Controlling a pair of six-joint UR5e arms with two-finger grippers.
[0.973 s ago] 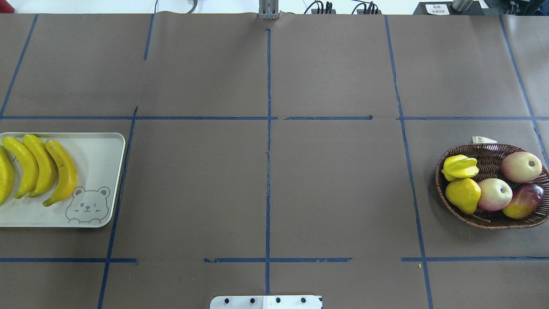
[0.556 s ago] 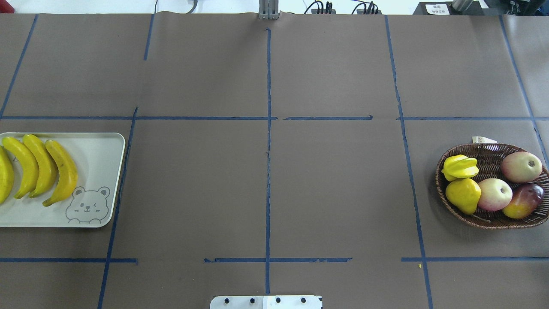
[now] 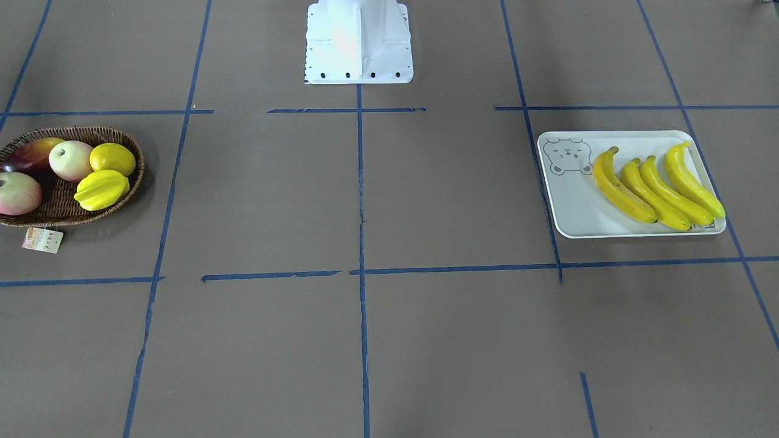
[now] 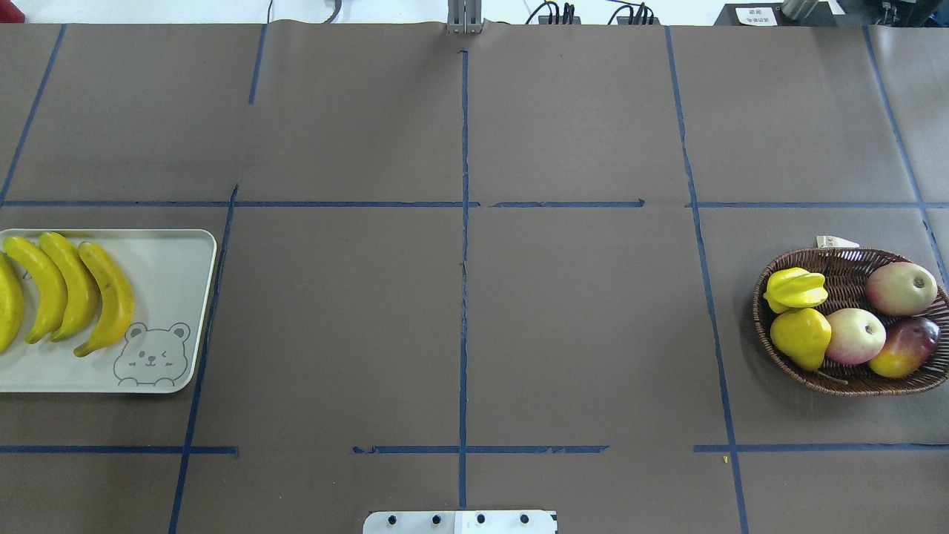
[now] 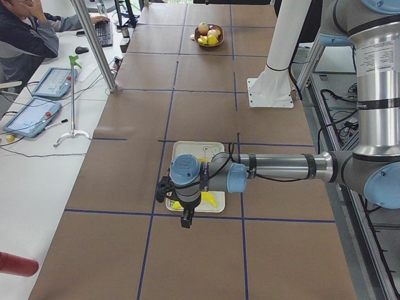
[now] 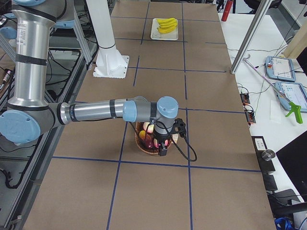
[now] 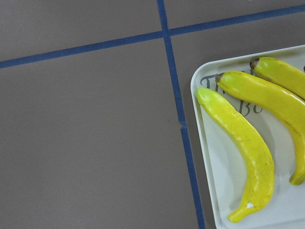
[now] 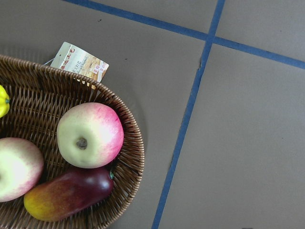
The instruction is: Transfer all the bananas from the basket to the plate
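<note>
Several yellow bananas [image 3: 657, 185] lie side by side on the pale plate [image 3: 572, 210] with the bear print; they also show in the overhead view as bananas [image 4: 74, 293] on the plate [image 4: 174, 274]. The brown wicker basket [image 4: 852, 257] holds a starfruit, a lemon, two apples and a mango, and no banana shows in it. My left gripper [image 5: 187, 221] hangs over the near end of the plate [image 5: 199, 150], and my right gripper [image 6: 161, 152] hangs over the basket [image 6: 144, 144]. Whether either is open or shut I cannot tell. The left wrist view shows bananas [image 7: 243, 138], the right wrist view the basket [image 8: 47, 90].
The white robot base [image 3: 359, 42] stands at the table's middle edge. Blue tape lines cross the brown table cover. A paper tag [image 8: 78, 59] lies by the basket. A person [image 5: 25, 31] sits at a side desk beyond a metal pole [image 5: 94, 44].
</note>
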